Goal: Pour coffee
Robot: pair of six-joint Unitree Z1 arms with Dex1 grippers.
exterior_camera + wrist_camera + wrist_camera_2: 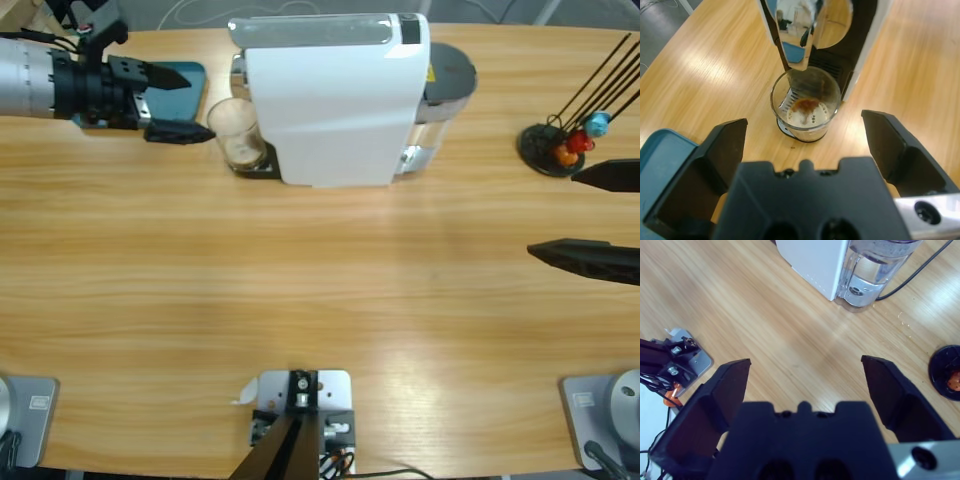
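A small clear glass tumbler (237, 134) stands on the drip grate of the white coffee machine (335, 100), under its chrome spout (799, 35). A shallow layer of coffee (806, 105), dark brown with pale foam, lies in the bottom of the tumbler (806, 107). My left gripper (182, 103) is open just left of the glass, with the jaws spread toward it and not touching it. In the left wrist view the left gripper (804, 122) frames the glass. My right gripper (575, 213) is open and holds nothing at the table's right edge, and the right gripper (805, 362) is over bare wood.
A teal tray (188, 76) lies behind the left gripper. The machine's clear water tank (447, 88) sits at its right side, with a cable (920, 270) running off it. A black capsule stand (552, 148) with coloured capsules is at the far right.
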